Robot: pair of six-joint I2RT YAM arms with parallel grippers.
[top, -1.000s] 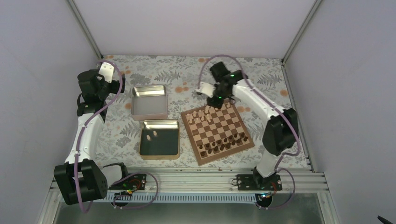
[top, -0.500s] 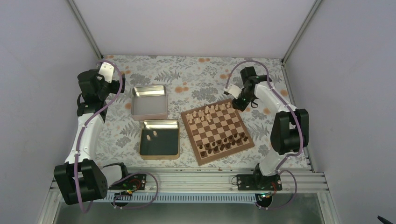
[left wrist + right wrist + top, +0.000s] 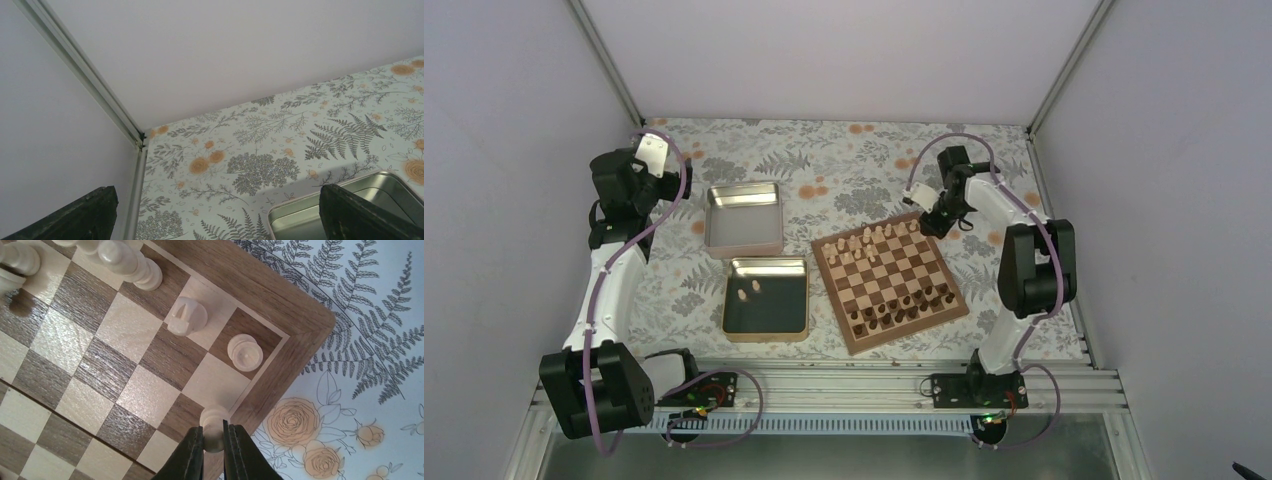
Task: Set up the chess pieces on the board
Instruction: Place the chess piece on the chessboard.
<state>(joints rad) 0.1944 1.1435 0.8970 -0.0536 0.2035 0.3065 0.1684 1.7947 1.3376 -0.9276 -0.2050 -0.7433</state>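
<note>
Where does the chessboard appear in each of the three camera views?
Top external: the board lies right of centre, one far corner by the right gripper.
Left wrist: not in it; a metal tin shows.
Right wrist: it fills the left; the gripper holds a pale piece at its edge.
Shared landmark: the floral table cover, in all three.

Lab booth: white panel walls (image 3: 824, 50)
</note>
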